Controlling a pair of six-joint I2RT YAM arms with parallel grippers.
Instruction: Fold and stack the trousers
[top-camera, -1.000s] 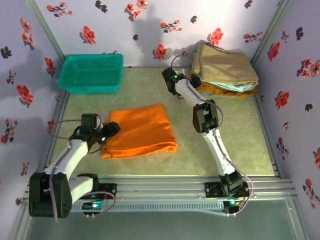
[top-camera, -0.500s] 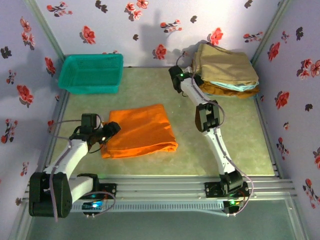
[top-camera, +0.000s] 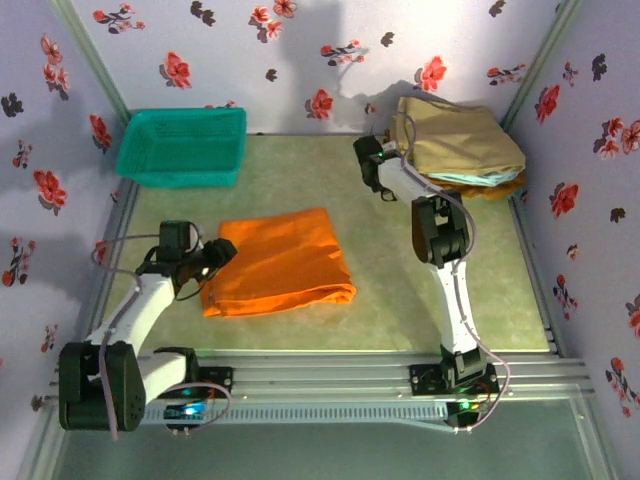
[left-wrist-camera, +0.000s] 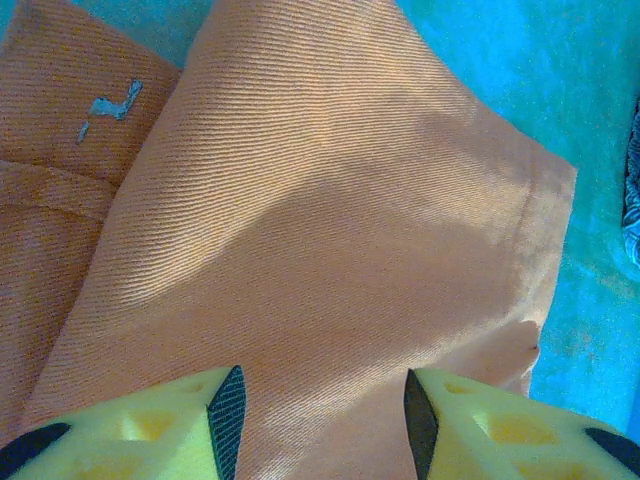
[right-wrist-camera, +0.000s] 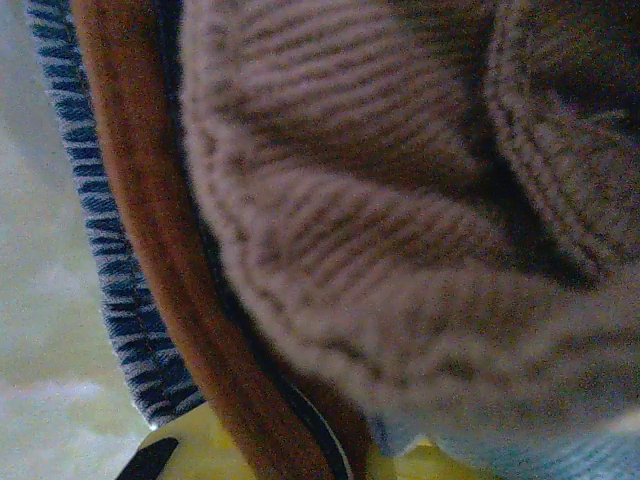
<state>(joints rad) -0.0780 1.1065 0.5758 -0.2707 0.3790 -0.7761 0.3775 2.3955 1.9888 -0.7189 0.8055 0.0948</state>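
Two claws, two different problems.

Left claw (left-wrist-camera: 318, 418): pads (left-wrist-camera: 228, 420) stand apart, nothing pinched. The orange trousers (top-camera: 285, 262) lie folded flat on the desk (top-camera: 300, 190), directly under this claw and running out ahead of it. The claw sits over the edge nearest its arm. A seamed flap and a small tag show ahead and to the left of the fingers.

Right claw (top-camera: 392, 152): nosed into the near-left edge of the folded stack, tan garment (top-camera: 460, 135) on top. Its wrist view is all cloth: tan knit right in front, a brown garment (right-wrist-camera: 140, 200) and a blue-edged cloth (right-wrist-camera: 100, 250) off to its left. It's nearly closed, most likely on cloth from the stack.

Risks as I read it:
- Left claw bites the top layer only, so the fold peels open on lift and needs redoing.
- Left claw closes too shallow at the edge, and the cloth slips out mid-carry.
- A drag instead of a lift would bunch the trousers against the desk and skew the fold.
- Right claw snags a lower layer, so any pull shears the stack or tips it off its corner.
- If the right claw sits at the stack during the carry, the arms may crowd each other there.

Teal basket (top-camera: 185, 145) is well beyond the left claw, not in play.
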